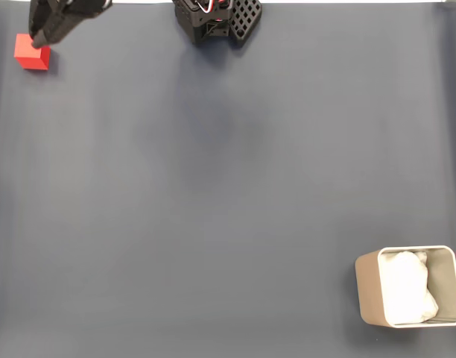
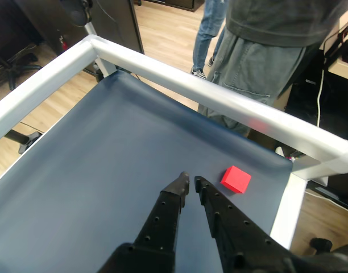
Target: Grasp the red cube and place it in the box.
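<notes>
Fingers [image 2: 190,181] nearly closed and empty, tips just beside the red cube [image 2: 236,179], which lay on the dark table [image 2: 106,159] near its railed corner. A sound grasp would require opening wider and shifting to straddle the cube. Well apart, the box [image 1: 368,291] held white crumpled padding [image 1: 408,289].

Bare mat [image 1: 228,186] lies open between red cube [image 1: 32,52] and box [image 1: 369,287].
</notes>
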